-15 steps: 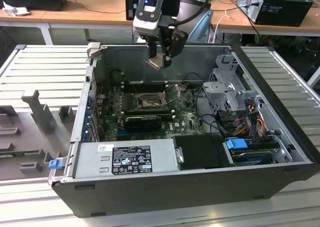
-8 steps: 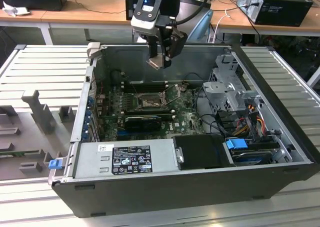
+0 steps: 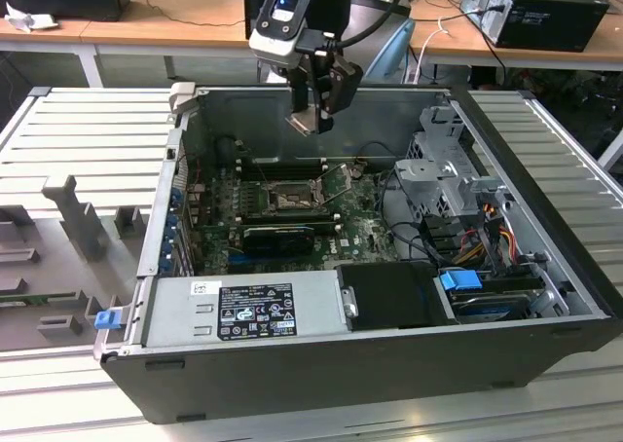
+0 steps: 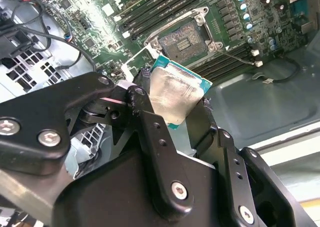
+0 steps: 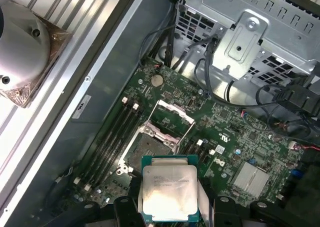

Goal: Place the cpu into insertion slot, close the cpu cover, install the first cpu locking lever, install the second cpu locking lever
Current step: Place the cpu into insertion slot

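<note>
The cpu (image 4: 172, 94) is pinched by its edges between the two black fingers (image 4: 150, 132) of the hand (image 4: 172, 104), silver top facing the camera in both wrist views and a strip of green board showing round it (image 5: 169, 194). The hand (image 5: 169, 203) is clamped on it. In the exterior view the hand (image 3: 316, 111) hangs at upper middle, above the open case (image 3: 389, 364), with the cpu (image 3: 308, 121) at its tip, well clear of the motherboard (image 3: 360, 233).

The slot (image 5: 144, 148) lies bare, a dark square with a silver rim, near the cpu in the first wrist view but apart from it. The cover (image 5: 177, 110) is swung open at the slot's far side, with green board visible through its opening. In the second wrist view the slot (image 4: 185, 42) sits just beyond the cpu's corner. In the exterior view it (image 3: 289, 201) is at the centre of the case, below the hand.

Long black memory slots (image 5: 112, 132) run along both sides of the slot. A metal drive cage (image 3: 438, 160) with black cables fills the exterior view's right of the case, and a grey power supply (image 3: 253, 306) lies along the near wall. The case rests on a ribbed grey tabletop (image 3: 88, 130), with grey fixtures (image 3: 83, 218) at the exterior view's left.
</note>
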Robot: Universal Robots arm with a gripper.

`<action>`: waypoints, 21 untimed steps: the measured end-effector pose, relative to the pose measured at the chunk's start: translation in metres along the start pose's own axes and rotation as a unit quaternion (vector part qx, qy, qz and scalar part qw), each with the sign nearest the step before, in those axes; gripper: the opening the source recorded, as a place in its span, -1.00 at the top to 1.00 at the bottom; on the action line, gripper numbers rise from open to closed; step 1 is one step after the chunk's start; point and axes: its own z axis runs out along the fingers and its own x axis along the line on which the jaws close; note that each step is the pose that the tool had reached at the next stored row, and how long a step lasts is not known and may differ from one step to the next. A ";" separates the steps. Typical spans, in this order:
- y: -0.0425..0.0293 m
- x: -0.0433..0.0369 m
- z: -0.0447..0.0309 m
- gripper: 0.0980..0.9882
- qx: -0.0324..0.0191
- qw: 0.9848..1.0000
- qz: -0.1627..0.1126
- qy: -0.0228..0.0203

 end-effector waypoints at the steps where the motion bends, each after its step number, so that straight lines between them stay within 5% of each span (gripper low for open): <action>1: 0.0000 0.0000 0.0000 0.03 0.000 1.000 0.006 0.000; 13: 0.0000 0.0000 0.0004 0.03 -0.001 0.998 0.065 -0.006; 21: -0.0001 0.0000 0.0008 0.03 -0.002 0.991 0.135 -0.012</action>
